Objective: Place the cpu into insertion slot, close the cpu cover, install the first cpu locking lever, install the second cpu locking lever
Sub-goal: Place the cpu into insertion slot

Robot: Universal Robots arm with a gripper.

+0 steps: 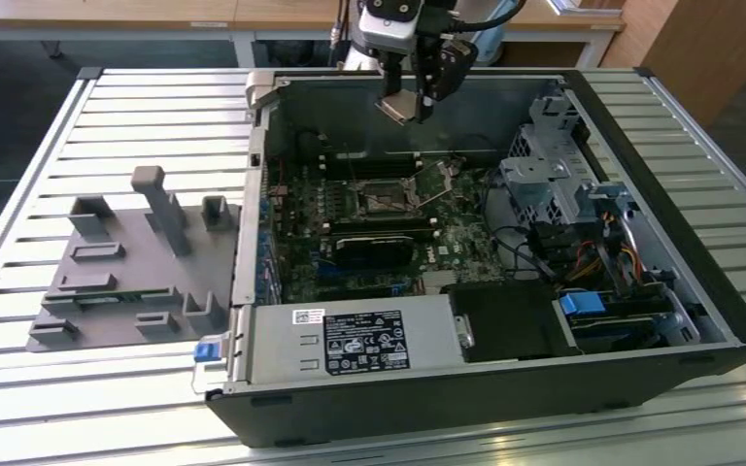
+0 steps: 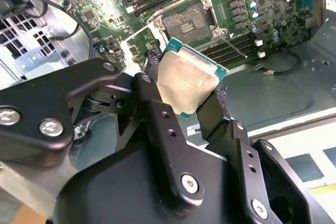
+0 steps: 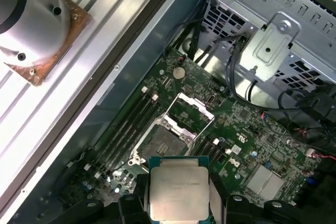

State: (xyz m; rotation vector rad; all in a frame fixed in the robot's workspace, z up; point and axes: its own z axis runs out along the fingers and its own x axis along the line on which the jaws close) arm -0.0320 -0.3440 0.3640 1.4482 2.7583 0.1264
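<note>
1st of 4 steps for me rn: gripper [image 2: 184,94] clamped on the cpu [image 3: 178,187], hanging well above the insertion slot [image 3: 161,142], cpu cover [image 3: 191,109] open beside it. Imo lowering needs cpu squared w/ insertion slot.

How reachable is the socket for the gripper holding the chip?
Probably yes. The gripper holds the chip above the open case; the socket lies bare below, its cover flipped up.

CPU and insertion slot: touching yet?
Apart. The second wrist view shows the cpu clamped in the gripper; in the exterior view it hangs well above the insertion slot.
</note>
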